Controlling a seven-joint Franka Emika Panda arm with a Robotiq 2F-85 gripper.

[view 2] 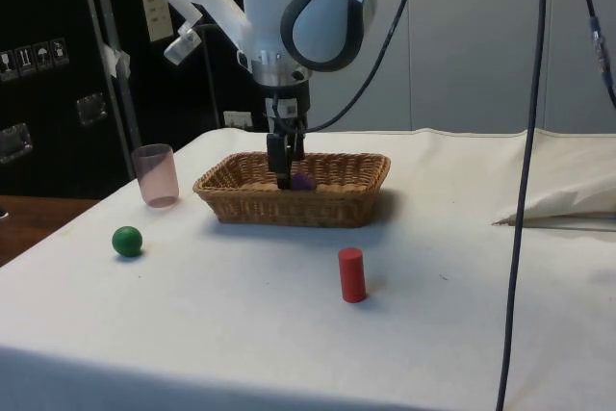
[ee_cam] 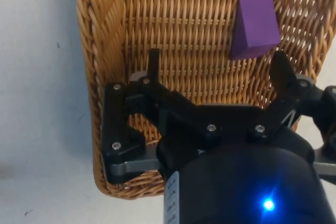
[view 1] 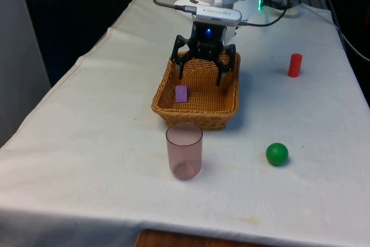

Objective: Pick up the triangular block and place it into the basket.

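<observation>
Hovering over the far half of the wicker basket (view 1: 167, 110), the gripper (view 1: 200, 77) has its jaws spread wide and empty, while the purple triangular block (view 1: 181, 93) sits on the basket floor toward the front view's left wall. It looks light, rigid and smooth-faced. I'd say pinching its two flat parallel sides beats the sloped faces, which could squirt free.

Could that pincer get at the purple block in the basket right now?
Probably yes: the pincer hangs open over the basket, and the purple block lies uncovered inside, just off to one side.
</observation>
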